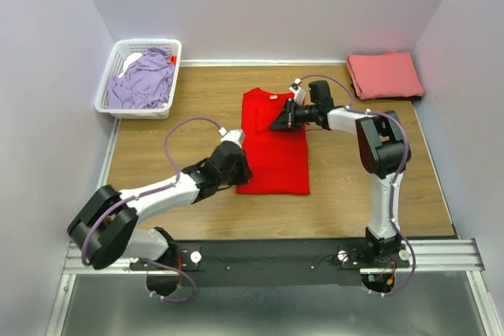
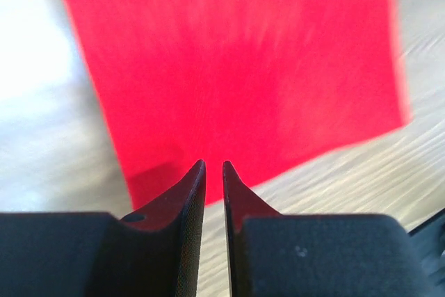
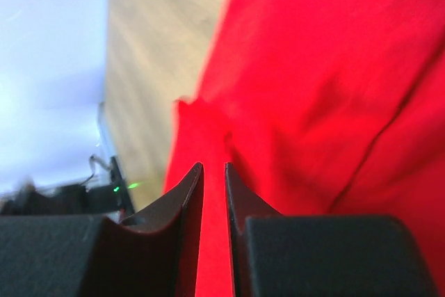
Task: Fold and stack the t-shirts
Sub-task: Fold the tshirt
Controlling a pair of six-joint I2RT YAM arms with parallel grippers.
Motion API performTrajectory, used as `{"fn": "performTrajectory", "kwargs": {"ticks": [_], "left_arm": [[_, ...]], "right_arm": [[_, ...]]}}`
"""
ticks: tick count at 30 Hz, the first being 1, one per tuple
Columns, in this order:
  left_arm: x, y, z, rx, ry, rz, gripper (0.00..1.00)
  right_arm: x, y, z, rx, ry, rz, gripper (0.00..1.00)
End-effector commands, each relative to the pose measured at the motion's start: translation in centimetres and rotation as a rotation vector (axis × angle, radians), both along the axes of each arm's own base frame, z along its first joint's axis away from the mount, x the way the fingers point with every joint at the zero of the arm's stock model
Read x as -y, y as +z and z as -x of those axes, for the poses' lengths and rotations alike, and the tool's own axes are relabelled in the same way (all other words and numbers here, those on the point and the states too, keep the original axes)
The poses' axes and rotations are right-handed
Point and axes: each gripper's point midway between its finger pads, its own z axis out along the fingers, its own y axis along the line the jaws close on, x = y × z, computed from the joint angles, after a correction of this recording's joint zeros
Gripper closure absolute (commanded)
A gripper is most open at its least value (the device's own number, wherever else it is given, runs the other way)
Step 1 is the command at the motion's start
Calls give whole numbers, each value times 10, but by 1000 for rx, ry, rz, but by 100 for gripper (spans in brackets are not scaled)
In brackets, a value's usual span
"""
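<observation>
The bright red t-shirt (image 1: 272,143) lies flat in the middle of the table, folded into a long narrow strip, with its white neck tag at the far end. My left gripper (image 1: 239,169) hovers at its near left corner, shut and empty; in the left wrist view the fingertips (image 2: 214,165) point at the shirt's edge (image 2: 236,67). My right gripper (image 1: 278,121) is above the shirt's far right part, jaws part open, with red cloth (image 3: 313,81) below. The salmon-pink shirt (image 1: 385,75) lies folded at the back right. The lavender shirt (image 1: 145,80) is crumpled in the basket.
The white lattice basket (image 1: 109,104) stands at the back left corner. Pale walls close in the table on three sides. Bare wood (image 1: 362,186) shows to the right of and in front of the red shirt.
</observation>
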Motion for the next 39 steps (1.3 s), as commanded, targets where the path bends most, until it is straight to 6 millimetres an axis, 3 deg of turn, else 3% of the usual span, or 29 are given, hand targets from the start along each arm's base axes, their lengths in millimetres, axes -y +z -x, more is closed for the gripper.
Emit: {"fn": "performTrajectory", "kwargs": {"ticks": [1,3,5,6,7,11,12,13,17,22,25,27,30,31,33,34,35,37,38,39], "left_arm": [[-5,66,-48,178,70,147,76],[-7,81,-68,242,66,196,76],[-7,73,-80,226,26,216,77],[-3,80,-91,253,15,234,77],[3,62,-93,213,-23,223,77],[15,44,-121,194,-69,222,77],[14,25,-124,158,-71,198,77],[14,18,-128,148,-73,188,77],[-2,-9,-143,97,-32,160,77],[-30,-34,-153,18,41,203,77],[-31,-37,-152,-6,34,230,77],[-26,-32,-150,-4,2,250,79],[-16,-11,-141,8,-67,304,86],[-15,2,-135,28,-85,321,88],[-17,9,-122,33,-94,317,88],[-17,30,-118,83,-103,322,88],[-18,36,-115,103,-97,307,88],[-17,37,-95,95,-124,275,88],[-17,48,-90,124,-126,270,88],[-19,39,-78,93,-133,248,88]], "right_arm": [[10,48,24,50,27,-63,75],[14,58,34,64,32,-76,75],[19,50,46,40,35,-77,75],[22,49,47,39,30,-79,75],[25,44,49,27,26,-78,75],[42,24,55,-12,-24,-129,75],[47,14,56,-66,-52,-146,75],[51,10,55,-75,-61,-157,75],[70,-22,51,-116,-111,-143,75],[100,-45,44,-169,-211,-138,75],[113,-42,40,-177,-258,-147,75],[113,-26,41,-150,-253,-160,75],[110,-7,51,-138,-242,-179,73],[108,10,53,-111,-235,-191,73],[97,16,72,-125,-197,-197,72],[92,31,79,-94,-177,-204,71],[87,33,88,-107,-159,-202,71],[66,32,117,-125,-91,-186,71],[60,37,128,-117,-69,-182,71],[46,34,143,-132,-34,-165,70]]}}
